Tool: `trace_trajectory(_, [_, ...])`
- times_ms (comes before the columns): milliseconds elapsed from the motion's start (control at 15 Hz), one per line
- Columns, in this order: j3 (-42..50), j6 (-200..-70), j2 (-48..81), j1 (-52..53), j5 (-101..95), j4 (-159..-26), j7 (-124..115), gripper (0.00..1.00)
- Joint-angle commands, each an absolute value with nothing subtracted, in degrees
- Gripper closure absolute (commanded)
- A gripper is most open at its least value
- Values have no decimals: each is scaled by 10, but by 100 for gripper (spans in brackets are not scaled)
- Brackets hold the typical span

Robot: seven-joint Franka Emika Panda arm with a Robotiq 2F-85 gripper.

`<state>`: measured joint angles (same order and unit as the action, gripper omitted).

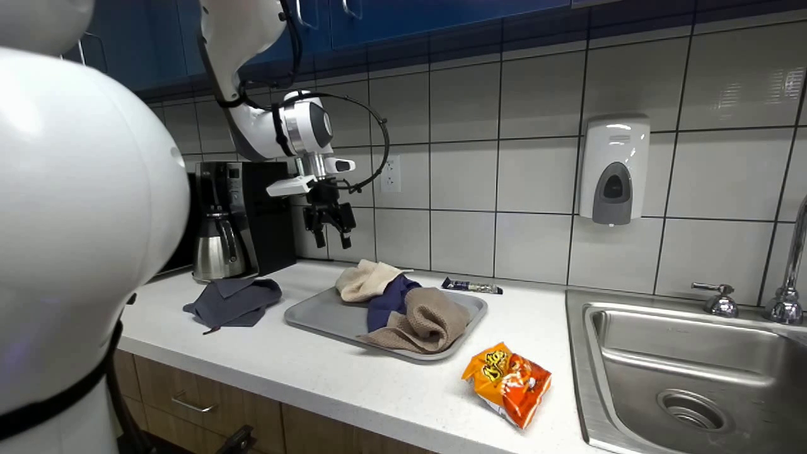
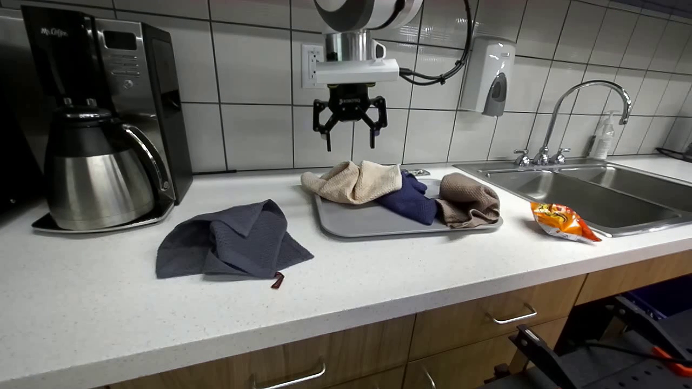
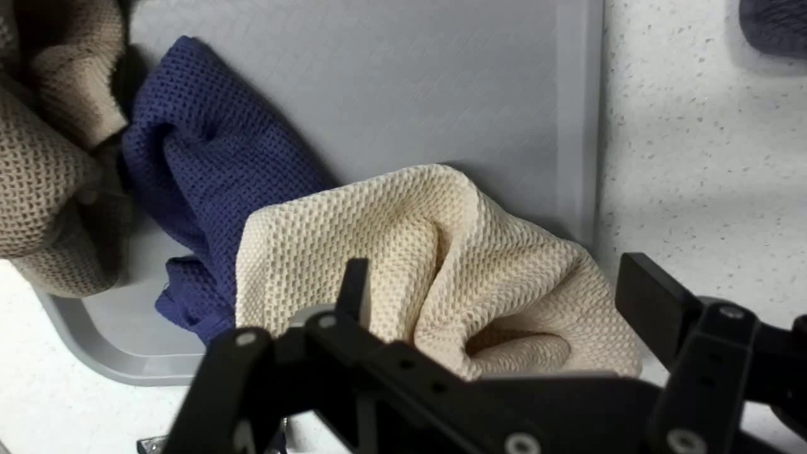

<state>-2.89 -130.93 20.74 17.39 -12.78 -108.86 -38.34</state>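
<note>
My gripper (image 1: 333,243) is open and empty. It hangs above the cream cloth (image 1: 365,280), apart from it, in both exterior views (image 2: 350,147). In the wrist view the two black fingers (image 3: 495,284) spread over the crumpled cream cloth (image 3: 403,227). The cloth lies at one end of a grey tray (image 1: 325,312). A navy blue cloth (image 2: 408,201) lies beside it, partly under it. A brown cloth (image 2: 469,200) lies at the tray's other end. A dark grey cloth (image 2: 232,243) lies on the counter beside the tray, and its edge shows in the wrist view (image 3: 778,25).
A coffee maker (image 2: 157,97) with a steel carafe (image 2: 100,183) stands on the counter. An orange snack bag (image 1: 509,383) lies near the steel sink (image 1: 583,366). A dark tube (image 1: 471,286) lies behind the tray. A soap dispenser (image 1: 615,167) hangs on the tiled wall. Blue cabinets (image 1: 429,19) hang above.
</note>
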Motion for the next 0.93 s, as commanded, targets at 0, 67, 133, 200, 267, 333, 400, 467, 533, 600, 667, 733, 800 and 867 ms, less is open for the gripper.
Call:
trace_trajectory(0, [-22,-1315,235,167,-134,-1065,-368,0])
trace_trajectory(67, [-19,-1315,244,167,-134,-1059,-367,0])
trace_trajectory(133, [-17,-1316,253,168,-133,-1052,-367,0])
trace_trajectory(200, [-14,-1316,262,169,-133,-1044,-368,0])
trace_trajectory(267, [-12,-1316,271,169,-132,-1036,-367,0])
trace_trajectory(333, [-9,-1316,281,170,-131,-1027,-367,0])
trace_trajectory(400, [-7,-1315,292,171,-131,-1017,-368,0])
trace_trajectory(467, [-5,-1314,301,171,-129,-1008,-368,0])
trace_trajectory(533, [-2,-1312,311,171,-129,-997,-369,0])
trace_trajectory(600, [0,-1311,319,171,-128,-987,-368,0])
trace_trajectory(667, [3,-1309,328,172,-128,-977,-369,0])
trace_trajectory(733, [6,-1308,336,173,-127,-967,-369,0])
trace_trajectory(800, [8,-1307,345,173,-127,-957,-370,0])
trace_trajectory(867, [10,-1305,352,173,-126,-948,-369,0])
